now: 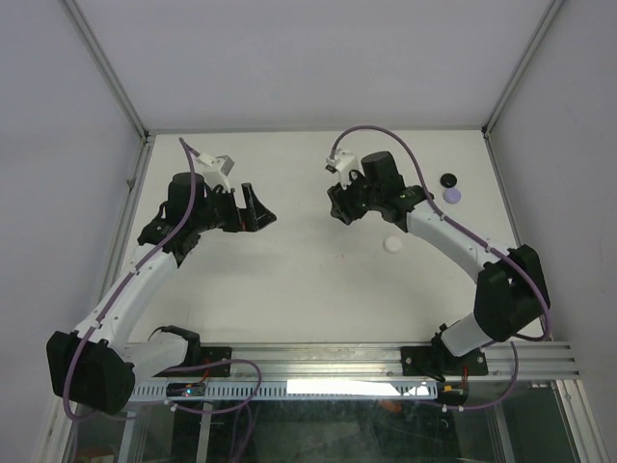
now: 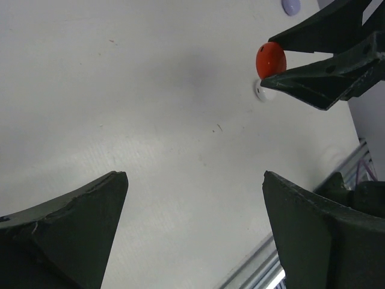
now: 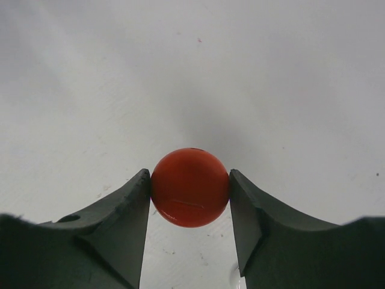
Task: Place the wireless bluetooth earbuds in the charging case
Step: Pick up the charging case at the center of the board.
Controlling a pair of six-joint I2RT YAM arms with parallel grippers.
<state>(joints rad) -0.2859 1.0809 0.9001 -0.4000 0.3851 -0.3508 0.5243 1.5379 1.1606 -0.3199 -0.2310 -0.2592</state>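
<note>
While left hand (image 2: 194,176) gapes wide | right hand (image 3: 189,179) clamps red earbud (image 3: 189,197)

You can count one red earbud (image 3: 190,192), one black earbud (image 1: 448,179), one lavender earbud (image 1: 453,195) and one white earbud (image 1: 390,245), so four in total. The black one is very small in the top view and is probably a single piece. There are two arms, the left arm (image 1: 145,280) and the right arm (image 1: 453,236). There are two grippers, the left gripper (image 2: 194,174) and the right gripper (image 3: 189,177). There is one table (image 1: 289,174).
</note>
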